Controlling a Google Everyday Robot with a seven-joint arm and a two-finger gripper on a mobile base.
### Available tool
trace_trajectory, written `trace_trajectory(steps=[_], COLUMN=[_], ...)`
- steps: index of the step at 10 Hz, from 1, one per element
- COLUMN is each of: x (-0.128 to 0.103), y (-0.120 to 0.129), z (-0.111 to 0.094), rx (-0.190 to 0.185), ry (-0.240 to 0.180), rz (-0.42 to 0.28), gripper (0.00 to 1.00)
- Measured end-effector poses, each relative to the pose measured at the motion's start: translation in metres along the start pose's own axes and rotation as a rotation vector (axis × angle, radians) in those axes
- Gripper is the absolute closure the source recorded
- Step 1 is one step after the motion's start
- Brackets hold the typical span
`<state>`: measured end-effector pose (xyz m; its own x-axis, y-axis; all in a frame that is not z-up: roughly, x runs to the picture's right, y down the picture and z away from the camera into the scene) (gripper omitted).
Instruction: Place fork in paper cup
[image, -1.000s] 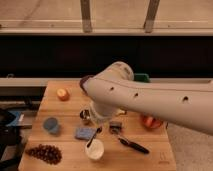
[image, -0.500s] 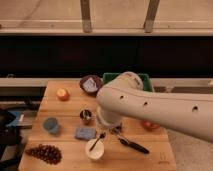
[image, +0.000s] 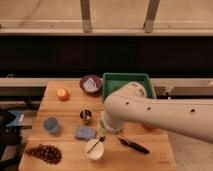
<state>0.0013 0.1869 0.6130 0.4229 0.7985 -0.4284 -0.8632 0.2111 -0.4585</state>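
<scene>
1. White arm (image: 155, 112) casing fills the right-centre of the view and covers most of the gripper (image: 104, 129). The gripper sits at the arm's lower-left end, just above and right of the paper cup (image: 94, 151). Whether it is released or clenched: cannot tell.
2. The arm also crosses the front-right corner of the green tray (image: 125, 80). It hides most of an orange-red item (image: 149, 128); only a sliver shows, so its identity is unclear.
3. The fork (image: 96, 144) is in the paper cup, which stands upright with its mouth up. The cup is near the front edge of the wooden table (image: 55, 107), about mid-width.
4. The fork's long axis is diagonal: the lower end sits down-left inside the cup, and the upper end leans up-right over the rim toward the gripper. Tines and handle cannot be told apart. Contact between the gripper and the fork's upper end: cannot tell.
5. Near the cup:
   - A blue pad (image: 85, 132) lies just behind-left of it.
   - A small metal cup (image: 86, 116) stands behind the pad.
   - A black-handled tool (image: 132, 145) lies to the right, apart from the cup, at an angle.
6. Further left are a blue-grey cup (image: 51, 125) and a dark grape cluster (image: 44, 152) at the front-left corner. An orange fruit (image: 62, 94) sits at the back-left.
7. A purple bowl (image: 91, 84) with pale contents sits just beside the tray's left wall; what is in it is unclear.
8. Dark and blue shapes off the table's left side are cut by the frame edge and cannot be identified.
</scene>
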Motion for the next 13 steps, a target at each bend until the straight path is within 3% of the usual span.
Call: trace_trajectory(steps=[5, 13], x=[0.003, -0.015], y=[-0.003, -0.003], z=[0.036, 0.075], rx=[-0.088, -0.181], ry=[-0.007, 0.028], rz=[0.020, -0.020], gripper=[0.91, 0.91])
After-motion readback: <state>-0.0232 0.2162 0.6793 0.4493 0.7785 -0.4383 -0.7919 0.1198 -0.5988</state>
